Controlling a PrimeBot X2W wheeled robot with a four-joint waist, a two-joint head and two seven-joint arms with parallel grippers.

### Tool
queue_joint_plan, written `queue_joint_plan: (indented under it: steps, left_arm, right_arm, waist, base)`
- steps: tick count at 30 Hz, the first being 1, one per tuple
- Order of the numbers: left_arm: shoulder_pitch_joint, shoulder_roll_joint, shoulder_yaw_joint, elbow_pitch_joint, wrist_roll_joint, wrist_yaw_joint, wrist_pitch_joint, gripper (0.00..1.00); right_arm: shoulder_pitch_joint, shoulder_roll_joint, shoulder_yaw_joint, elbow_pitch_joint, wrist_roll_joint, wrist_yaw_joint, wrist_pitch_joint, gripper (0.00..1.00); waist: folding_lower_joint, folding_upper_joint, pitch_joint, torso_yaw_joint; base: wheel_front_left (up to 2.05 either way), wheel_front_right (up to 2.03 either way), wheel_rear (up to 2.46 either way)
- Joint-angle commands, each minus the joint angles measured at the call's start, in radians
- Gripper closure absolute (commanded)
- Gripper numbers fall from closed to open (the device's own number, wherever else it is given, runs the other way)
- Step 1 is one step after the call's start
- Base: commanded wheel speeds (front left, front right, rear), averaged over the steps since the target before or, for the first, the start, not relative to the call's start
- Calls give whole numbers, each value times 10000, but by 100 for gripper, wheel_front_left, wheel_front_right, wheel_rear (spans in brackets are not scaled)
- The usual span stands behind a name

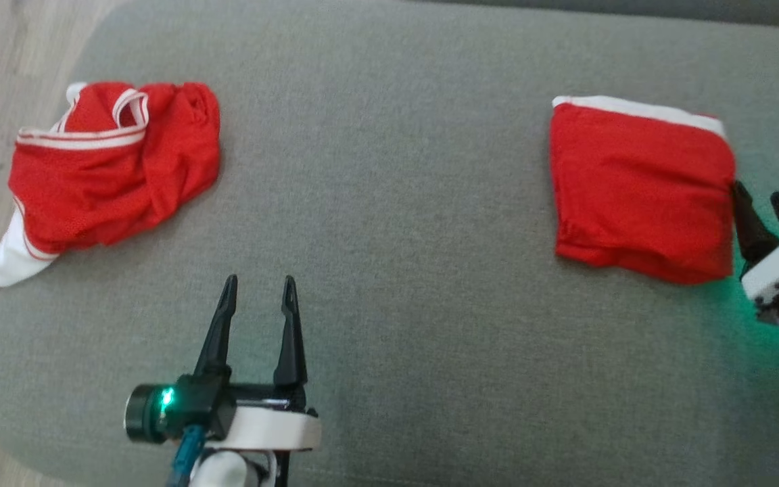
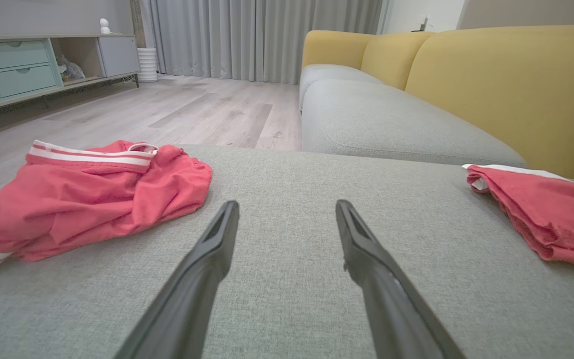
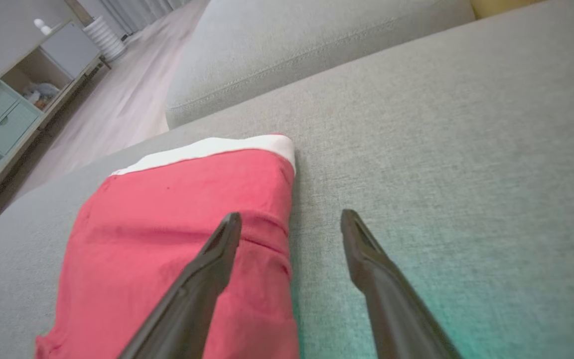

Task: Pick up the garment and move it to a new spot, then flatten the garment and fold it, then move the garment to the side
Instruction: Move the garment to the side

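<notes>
Red crumpled garment [image 1: 115, 166], white-trimmed, at ten o'clock on grey sofa cushion [image 1: 389, 203]. At seven, left fingers [image 1: 217, 331] apart, empty. At two, folded garment [image 1: 640, 182], red; at three, right fingers [image 1: 749, 223] apart, one tip over its edge.

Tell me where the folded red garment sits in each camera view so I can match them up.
Head view: folded garment at the right, its right edge beside the right gripper.
Left wrist view: folded garment at the far right edge, middle height.
Right wrist view: folded garment from lower left to centre, with one finger crossing in front of it.
Shared landmark: the white band along its far edge.
</notes>
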Motion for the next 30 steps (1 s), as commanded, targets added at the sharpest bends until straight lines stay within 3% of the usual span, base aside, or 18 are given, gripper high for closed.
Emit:
queue_joint_plan:
  steps: [1,6,7,8,9,16,22,30]
  left_arm:
    - [-365,-14,233,-374,-52,90,-51,0]
    - [-678,-14,38,-374,-79,231,-51,0]
    - [-733,-14,10,-376,-82,255,-51,0]
    - [-787,-14,-16,-382,-84,276,-51,0]
    - [-837,-14,-40,-385,-79,296,-51,0]
    - [-992,-14,41,-437,74,279,-51,0]
    - [-1237,-14,220,-670,275,179,-51,0]
    - [-2242,-14,59,-730,518,40,-51,0]
  right_arm:
    - [-223,-273,186,-175,103,-9,53,0]
    - [-845,-306,669,439,316,-9,490,0]
    - [-935,-260,790,499,404,-9,591,24]
    - [-1003,-241,910,533,495,-9,671,68]
    - [-1054,-265,1029,546,541,-9,694,100]
    - [-1106,-1010,1584,373,496,-9,142,100]
    - [-1096,-2407,1712,-168,287,-9,-8,100]
    - [-1458,-4235,1061,-36,-310,-9,-534,100]
  waist:
    - [-2,0,266,133]
    - [-2,0,705,167]
    - [-2,0,781,162]
    - [-2,0,844,155]
    - [-2,0,897,138]
    - [-2,0,1125,-403]
    - [-2,0,1821,-1432]
    - [-2,0,3137,-2352]
  base:
    - [0,0,0]
    - [0,0,0]
    - [0,0,0]
    - [0,0,0]
    - [0,0,0]
    - [0,0,0]
    - [0,0,0]
    - [0,0,0]
